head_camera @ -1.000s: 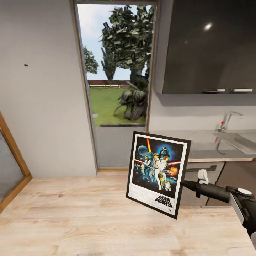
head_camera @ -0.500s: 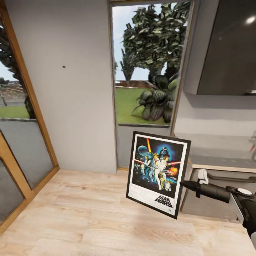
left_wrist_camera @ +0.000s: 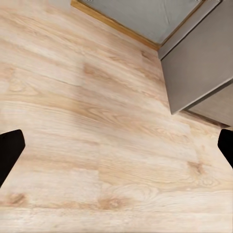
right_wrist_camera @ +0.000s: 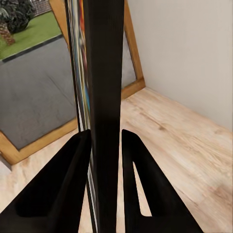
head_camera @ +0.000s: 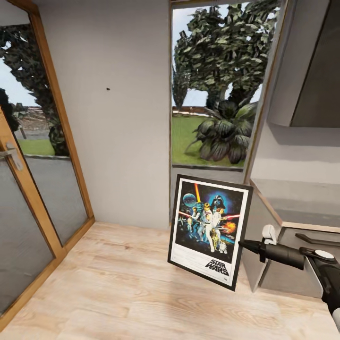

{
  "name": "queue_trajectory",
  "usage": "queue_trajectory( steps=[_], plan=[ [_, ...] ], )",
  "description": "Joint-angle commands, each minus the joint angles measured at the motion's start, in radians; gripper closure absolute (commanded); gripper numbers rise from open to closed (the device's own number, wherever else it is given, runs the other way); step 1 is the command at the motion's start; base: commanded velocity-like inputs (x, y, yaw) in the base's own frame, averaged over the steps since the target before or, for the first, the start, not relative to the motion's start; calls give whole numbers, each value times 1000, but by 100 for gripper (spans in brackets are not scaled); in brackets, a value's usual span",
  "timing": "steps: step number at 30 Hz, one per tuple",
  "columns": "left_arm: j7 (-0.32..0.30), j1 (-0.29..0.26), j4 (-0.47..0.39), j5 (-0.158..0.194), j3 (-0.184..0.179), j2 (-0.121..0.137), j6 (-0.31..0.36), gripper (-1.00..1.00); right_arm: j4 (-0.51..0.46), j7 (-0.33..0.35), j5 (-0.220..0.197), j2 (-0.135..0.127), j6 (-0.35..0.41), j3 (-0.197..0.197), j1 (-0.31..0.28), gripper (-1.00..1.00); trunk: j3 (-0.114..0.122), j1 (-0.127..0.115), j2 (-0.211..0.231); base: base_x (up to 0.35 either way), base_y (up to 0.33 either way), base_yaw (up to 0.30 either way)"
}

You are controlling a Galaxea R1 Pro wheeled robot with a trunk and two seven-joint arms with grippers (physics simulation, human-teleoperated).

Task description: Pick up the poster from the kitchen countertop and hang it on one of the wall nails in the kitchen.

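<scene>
The poster (head_camera: 208,230), black-framed with colourful figure art and "STAR WARS" lettering, hangs upright and slightly tilted above the floor. My right gripper (head_camera: 242,244) is shut on its right edge. In the right wrist view the poster (right_wrist_camera: 104,73) stands edge-on between both fingers (right_wrist_camera: 63,189). A wall nail (head_camera: 108,88) is a dark speck high on the pale-grey wall, up and left of the poster. A strip of the kitchen countertop (head_camera: 302,210) lies at the right. My left gripper (left_wrist_camera: 116,148) is open over bare wooden floor.
A wood-framed glass door (head_camera: 28,179) fills the left side. A tall window (head_camera: 217,94) with garden greenery sits right of the nail's wall. Dark upper cabinets (head_camera: 321,71) and lower cabinet fronts (head_camera: 302,274) stand at the right. Light wooden floor (head_camera: 118,288) spreads ahead.
The whole view has swung left: wall, nail and window have slid rightward, and the glass door has come in. The poster stays in my right gripper, unchanged.
</scene>
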Motion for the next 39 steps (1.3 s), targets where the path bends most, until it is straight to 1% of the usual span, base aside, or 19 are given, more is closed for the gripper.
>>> queue_trajectory(
  steps=[1,7,24,39],
  plan=[
    [-3,-1,1,-6,8,0,-3,-100,0,5,-4,0,12,-1,-1,100,-2,1,-2,0,301,3],
    [-3,-1,1,-6,8,0,-3,-100,0,3,-4,2,12,-1,-1,100,-2,1,-2,0,302,166],
    [-2,-1,0,-6,8,0,-3,-100,0,1,-2,3,12,-1,-1,100,-2,1,-2,3,308,282],
    [-2,-1,0,-7,8,0,-1,-100,1,1,-4,3,11,-1,-1,100,-2,1,-2,140,339,26]
  ],
)
